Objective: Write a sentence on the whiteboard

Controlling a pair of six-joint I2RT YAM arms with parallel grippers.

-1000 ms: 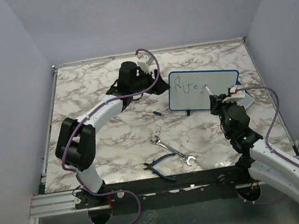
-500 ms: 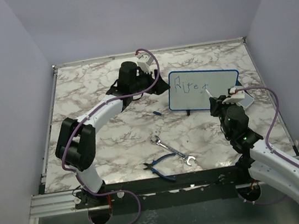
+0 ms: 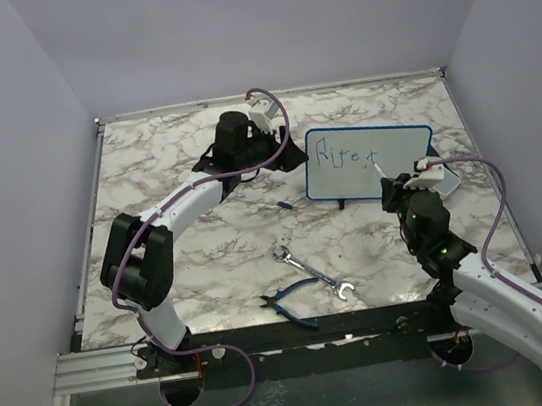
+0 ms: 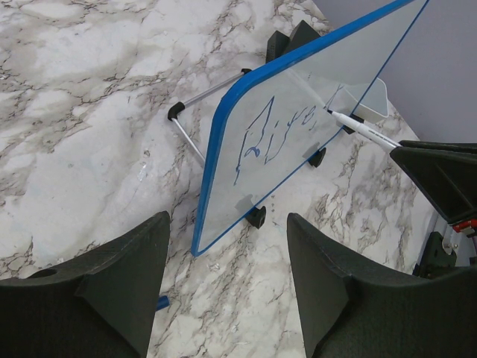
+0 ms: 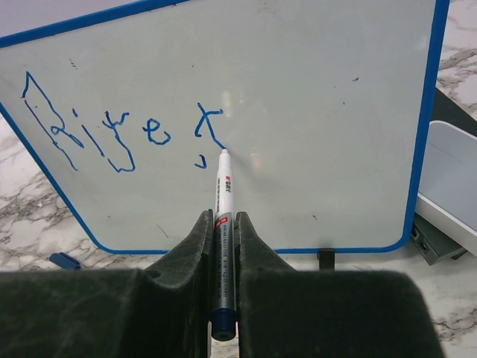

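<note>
The marble worktop (image 3: 227, 249) was smooth; in my judgement it offered little friction to anything pushed across it. The whiteboard (image 3: 349, 182) stood on it at the right rear, tilted back on small black feet and a thin wire prop (image 4: 190, 123); nothing clamped it. The left pincer (image 4: 227, 220) was parted fairly wide and empty, near the board's left edge but apart from it; it gave no bracing. The right pincer (image 5: 222, 216) was closed tight on the lower barrel of a marker (image 5: 223, 186), whose tip touched the board face just under the last letter. The sentence (image 5: 112, 134) consisted of one uneven blue line reading roughly "Riret" across the upper left; most of the board was bare.

Principal hazard: pressure from the tip could slide or tip the unbraced board backward, breaking the stroke or toppling the board. Secondary hazard: the slim barrel could pivot between the jaws under side load, producing crooked letters. Lesser hazard: too light a touch would leave gaps in the line.
</note>
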